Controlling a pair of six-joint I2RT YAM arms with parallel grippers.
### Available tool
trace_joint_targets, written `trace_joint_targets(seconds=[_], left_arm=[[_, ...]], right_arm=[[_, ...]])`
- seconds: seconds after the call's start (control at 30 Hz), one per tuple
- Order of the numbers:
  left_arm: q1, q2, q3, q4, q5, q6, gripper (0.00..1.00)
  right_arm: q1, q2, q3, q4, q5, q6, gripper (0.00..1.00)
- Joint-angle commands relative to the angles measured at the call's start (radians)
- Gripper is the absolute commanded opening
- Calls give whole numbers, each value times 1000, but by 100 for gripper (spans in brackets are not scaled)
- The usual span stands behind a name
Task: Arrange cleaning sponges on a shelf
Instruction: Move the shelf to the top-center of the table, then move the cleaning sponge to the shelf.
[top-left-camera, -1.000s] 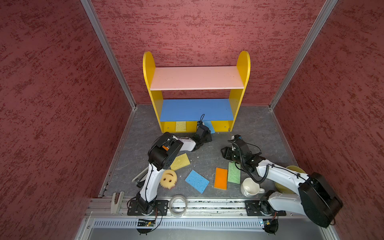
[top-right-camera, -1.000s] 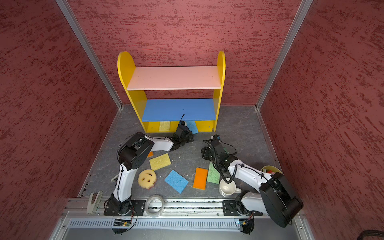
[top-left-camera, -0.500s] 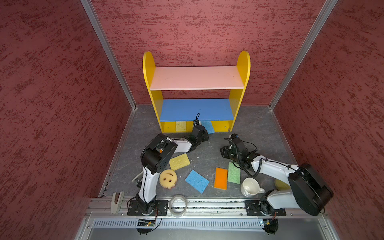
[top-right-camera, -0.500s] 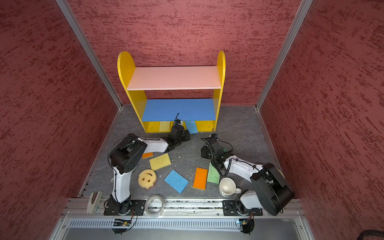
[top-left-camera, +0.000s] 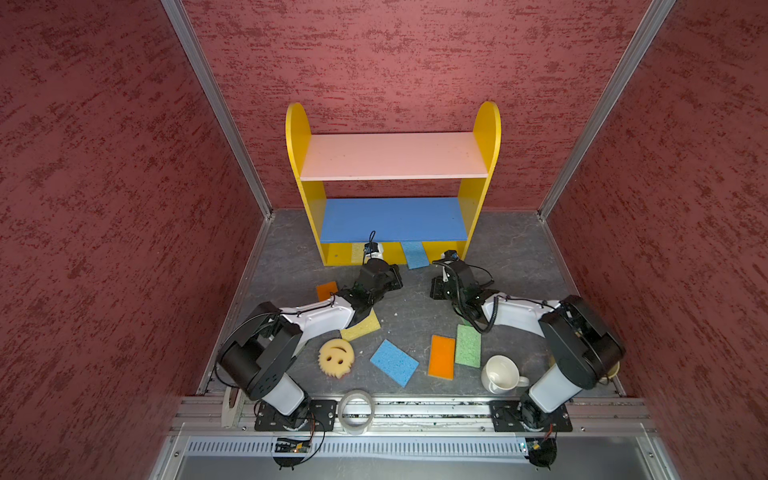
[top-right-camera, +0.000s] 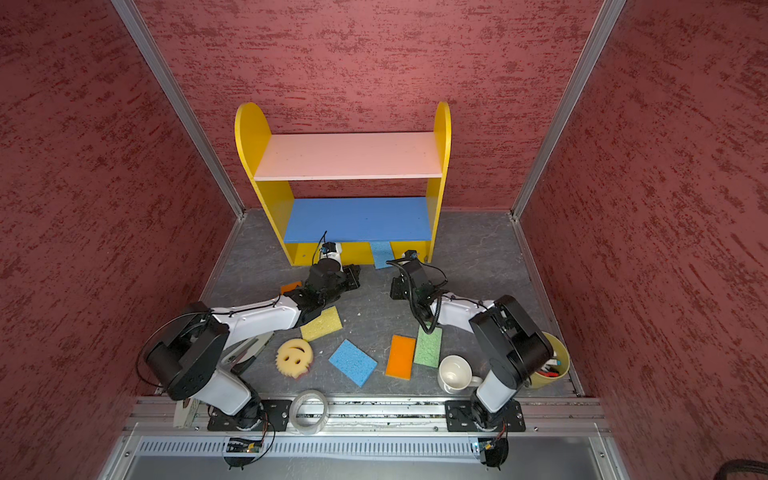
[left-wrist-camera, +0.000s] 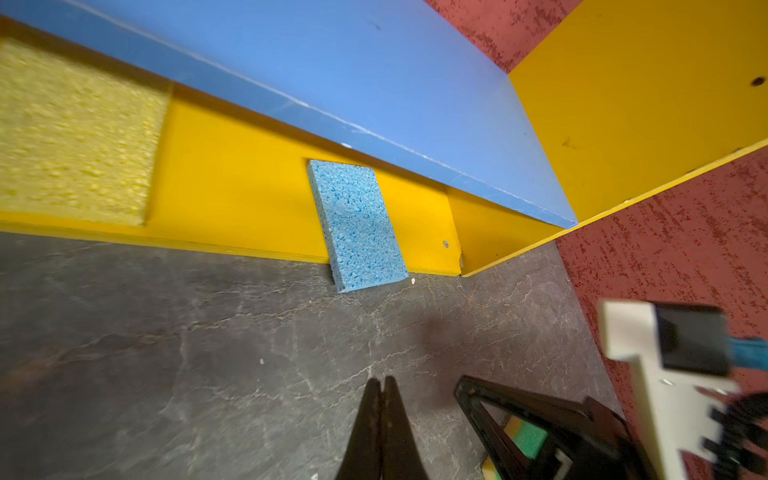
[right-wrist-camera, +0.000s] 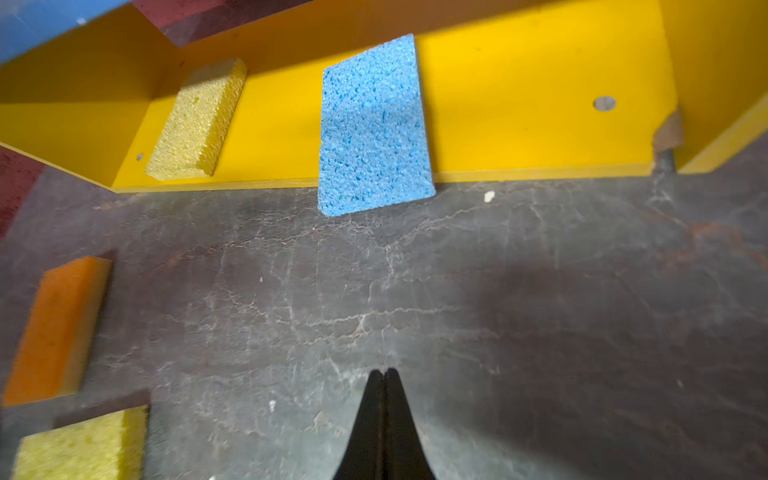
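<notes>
Left jaws pressed together, empty, right jaws likewise closed on nothing, blue sponge (right-wrist-camera: 374, 124) ahead of both, half on shelf (right-wrist-camera: 519, 137) base, overhanging the tabletop (right-wrist-camera: 540, 311), yellow sponge (right-wrist-camera: 195, 120) fully on base, nearer left jaws.

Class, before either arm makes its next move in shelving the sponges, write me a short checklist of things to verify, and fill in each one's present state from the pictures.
1. Left gripper shut and empty: ok.
2. Right gripper shut and empty: ok.
3. Yellow sponge wholly on the yellow base: ok.
4. Blue sponge wholly on that base: not ok, its front end hangs over the edge onto the floor.
5. Pink board and blue board free for sponges: ok, as far as they show.
6. All sponges shelved: not ok; the smiley sponge, green sponge and others lie on the floor.
</notes>
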Motion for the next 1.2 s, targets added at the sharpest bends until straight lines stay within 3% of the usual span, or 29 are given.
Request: trace_joint_targets(seconds=[0.0, 0.3, 0.6, 0.97, 1.17], left_arm=[[-9, -87, -50, -27, -43, 23, 1], [-7, -257, -166, -80, -127, 26, 17], [16, -359, -212, -150, -168, 36, 19], [57, -446, -260, -193, -177, 44, 20], [72, -484, -278, -213, -176, 44, 21]], right_arm=[[-7, 67, 34, 102, 15, -136, 0], [-4, 232, 94, 272, 30, -216, 0], [7, 338, 156, 396, 75, -220, 0], [30, 428, 273, 393, 121, -197, 0], [37, 387, 235, 422, 135, -175, 0]])
